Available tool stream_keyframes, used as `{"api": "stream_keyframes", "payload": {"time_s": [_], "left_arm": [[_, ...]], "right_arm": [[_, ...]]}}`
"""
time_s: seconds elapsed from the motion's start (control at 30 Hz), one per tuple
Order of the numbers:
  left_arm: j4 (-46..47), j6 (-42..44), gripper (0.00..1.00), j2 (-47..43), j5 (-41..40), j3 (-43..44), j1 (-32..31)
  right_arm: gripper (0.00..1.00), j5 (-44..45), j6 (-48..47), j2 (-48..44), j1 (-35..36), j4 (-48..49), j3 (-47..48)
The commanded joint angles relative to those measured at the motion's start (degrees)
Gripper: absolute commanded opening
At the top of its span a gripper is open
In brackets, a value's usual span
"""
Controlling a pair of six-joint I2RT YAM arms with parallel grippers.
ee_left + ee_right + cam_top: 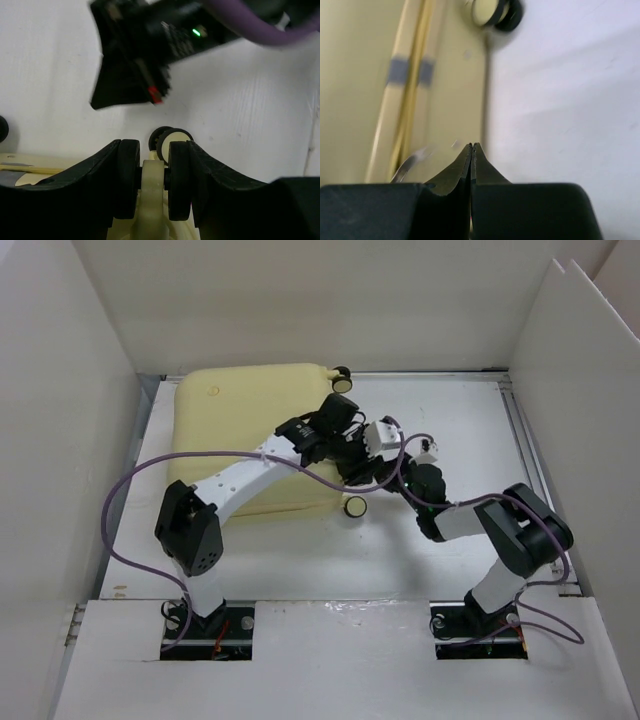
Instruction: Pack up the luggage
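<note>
The luggage (230,430) is a pale yellow hard-shell suitcase lying flat and closed at the back left of the table. My left gripper (345,412) is at its right edge. In the left wrist view the left gripper (152,185) is shut on a twin black wheel (129,175) with a cream bracket, and a second wheel (172,141) shows just beyond. My right gripper (369,465) is beside the same edge. In the right wrist view the right gripper (471,146) is shut and empty, over the suitcase side (370,75) near a silver zipper pull (412,160).
White walls enclose the table (450,440) on the left, back and right. Suitcase wheels stand at the far right corner (343,380) and near right corner (354,506). Both arms and a purple cable (130,480) crowd the suitcase's right side.
</note>
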Motion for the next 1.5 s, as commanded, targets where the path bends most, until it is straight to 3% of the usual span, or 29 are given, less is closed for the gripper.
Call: {"api": "stream_keyframes", "payload": {"time_s": [0.0, 0.13, 0.23, 0.3, 0.4, 0.53, 0.7, 0.9, 1.13, 1.47], "left_arm": [[-12.2, 3.6, 0.00, -9.0, 6.2, -2.2, 1.1], [-16.3, 10.3, 0.00, -11.4, 7.8, -5.4, 1.1], [-17.5, 12.3, 0.00, -12.0, 9.4, -5.9, 1.6], [-18.1, 13.0, 0.00, -12.7, 10.9, -4.4, 1.6], [-19.0, 16.6, 0.00, -14.2, 10.9, -5.0, 1.6], [-24.4, 25.5, 0.00, -15.6, 12.2, -6.3, 1.6], [-29.3, 32.1, 0.00, -16.1, 14.8, -6.3, 1.6], [-32.0, 36.3, 0.00, -16.1, 17.8, -4.5, 2.8], [-31.5, 35.8, 0.00, -16.7, 19.5, -4.0, 2.8], [-30.3, 33.6, 0.00, -16.2, 19.5, -3.4, 2.8]], "right_arm": [[0.00, -1.5, -1.5, 3.3, -2.4, 6.2, 3.8], [0.00, -4.2, -3.7, 5.6, -1.1, 8.6, 4.9], [0.00, -10.1, -8.2, 6.2, -0.6, 16.4, 2.2], [0.22, -15.7, -11.2, 6.2, -1.7, 25.8, -2.2], [0.52, -28.7, -12.0, 6.8, -4.6, 31.9, -6.0], [0.62, -39.7, -16.1, 8.6, -5.4, 32.4, -6.6], [0.63, -41.8, -20.2, 6.9, -1.8, 35.9, -6.6], [0.63, -39.6, -32.0, 1.7, 4.1, 18.7, 1.4], [0.62, -47.6, -30.7, 6.0, 6.4, 19.8, 5.9], [0.50, -40.9, -31.4, 7.0, 10.9, 21.3, 2.2]]}}
